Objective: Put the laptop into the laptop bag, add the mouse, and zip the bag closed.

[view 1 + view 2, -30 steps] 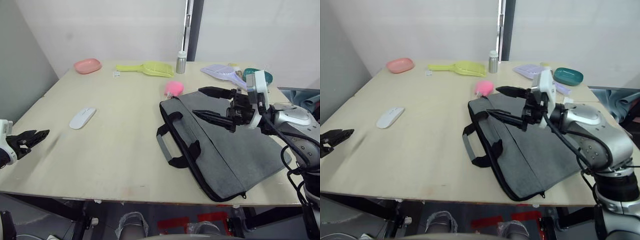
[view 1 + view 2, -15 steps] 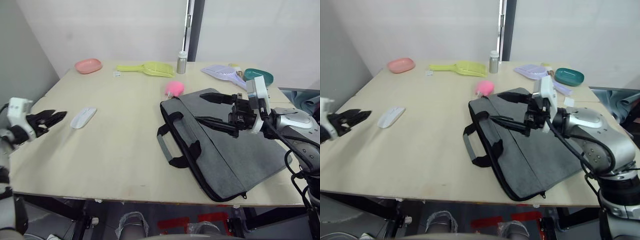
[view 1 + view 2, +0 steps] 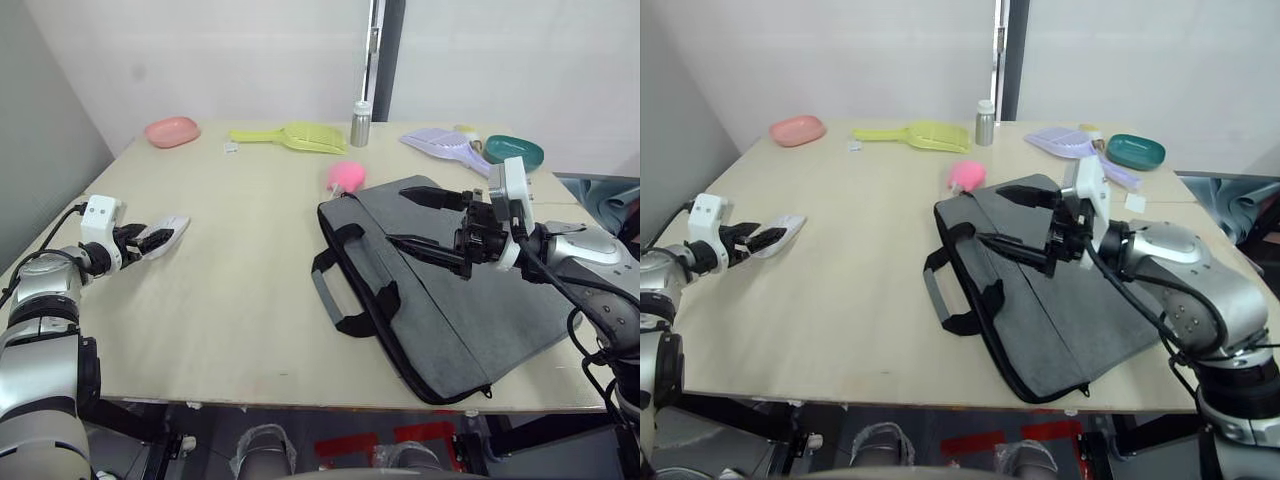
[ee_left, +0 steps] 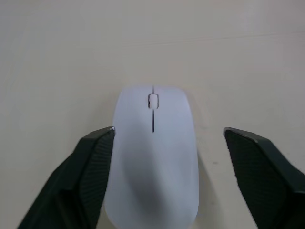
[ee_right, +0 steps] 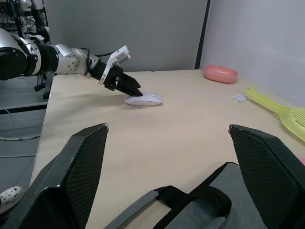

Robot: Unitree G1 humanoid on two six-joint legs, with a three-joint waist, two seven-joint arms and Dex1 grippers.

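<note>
Tabletop point(image 3: 250, 290) of pale wood meets white walls.

You will find no text, label or number to read here. No brand mark can be read either.

A pale beige wooden worktop point(image 3: 260, 300) is filling the room's middle. Plain white walls point(image 3: 220, 50) are standing behind it, a dark vertical post point(image 3: 388, 50) is dividing them, and a grey partition panel point(image 3: 40, 130) is flanking one side.
</note>
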